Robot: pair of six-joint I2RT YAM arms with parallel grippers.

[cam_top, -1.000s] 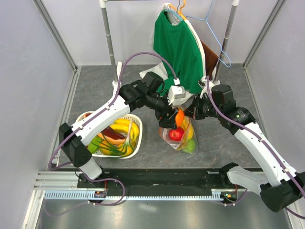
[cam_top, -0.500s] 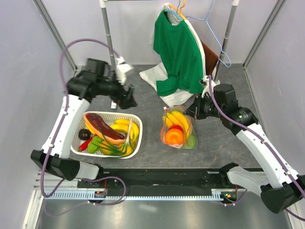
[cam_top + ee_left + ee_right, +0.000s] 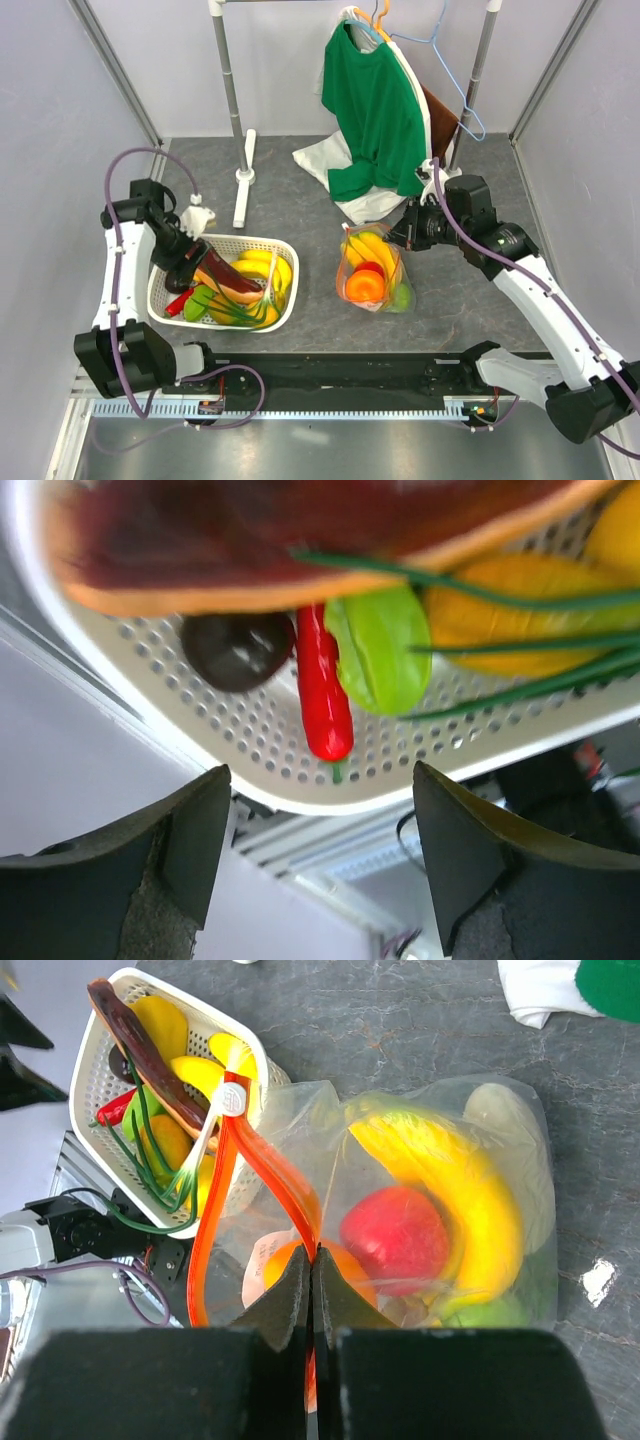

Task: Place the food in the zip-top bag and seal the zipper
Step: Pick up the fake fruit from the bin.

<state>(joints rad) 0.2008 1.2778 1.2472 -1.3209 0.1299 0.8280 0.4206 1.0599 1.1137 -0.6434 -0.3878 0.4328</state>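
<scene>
Peering down from the top view, the fingers of the left pincer are hard to make out against the basket, and the tips of the right pincer are hidden under its own body. The wrist views settle both. The left pincer stands released and empty, just above the basket's perforated wall, where a red pepper, a green piece and a dark round thing lie. A dark red-brown piece above them is blurred and cut off by the top edge. The right pincer is clenched on the zipper, whose two strands gape apart, so the bag is unsealed. The bag lies on the table just right of the basket, holding a banana, an apple, an orange and a lime half hidden behind the banana. A pale shape at its far side is too hazy to name. Half a second ago the left arm was raised near the basket's far right corner; it has since come down to the basket's left end. The right arm and bag have not moved.
</scene>
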